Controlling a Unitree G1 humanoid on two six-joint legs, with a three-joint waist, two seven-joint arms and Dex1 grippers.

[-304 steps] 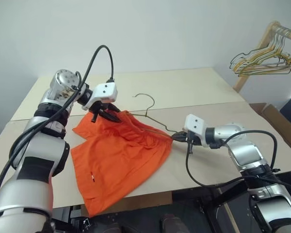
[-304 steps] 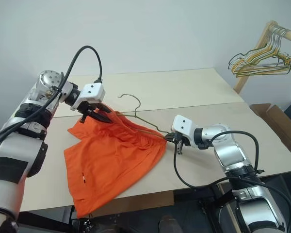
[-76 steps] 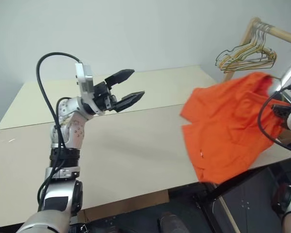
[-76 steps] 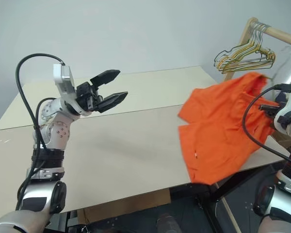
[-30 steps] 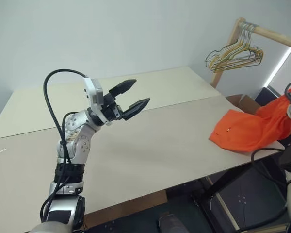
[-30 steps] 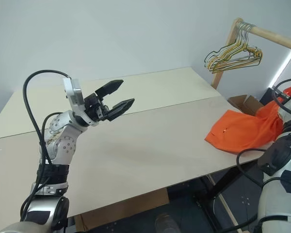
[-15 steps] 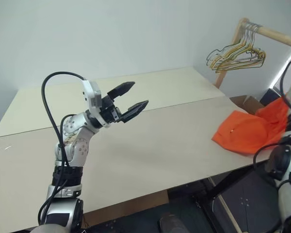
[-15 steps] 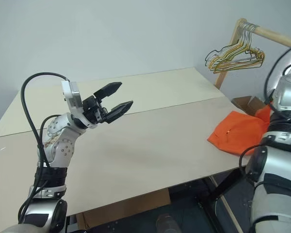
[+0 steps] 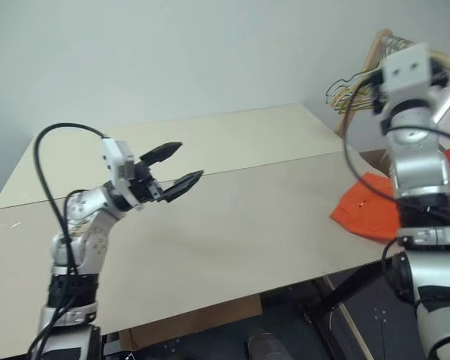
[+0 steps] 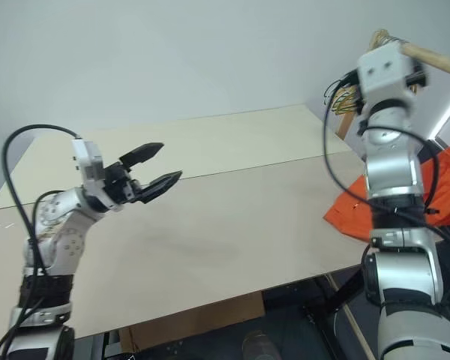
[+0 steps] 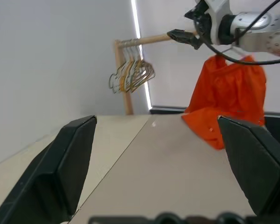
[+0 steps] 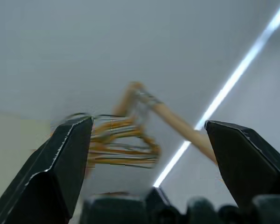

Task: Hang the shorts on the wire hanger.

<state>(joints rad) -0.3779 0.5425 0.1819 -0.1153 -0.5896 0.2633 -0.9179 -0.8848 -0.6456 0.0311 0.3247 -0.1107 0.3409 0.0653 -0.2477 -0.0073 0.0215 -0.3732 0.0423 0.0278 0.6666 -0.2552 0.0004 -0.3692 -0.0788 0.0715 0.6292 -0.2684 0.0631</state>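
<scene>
shorts (image 11: 226,100) hanging off rod (hem on table (image 9: 232,217)) | grippers apart

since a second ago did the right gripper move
Yes. The right gripper has let go of the shorts and swung up toward the wooden rail with its bunch of hangers, jaws open.

left hand (image 11: 154,163) open, black fingers (image 11: 56,172) spread wide over the beige counter (image 11: 177,158). beyond the counter's far edge, orange shorts (image 11: 228,93) hanging from the wooden rail (image 11: 144,41). bunch of wire hangers (image 11: 130,74) beside the post. right hand (image 11: 189,38) open, near the rail.
</scene>
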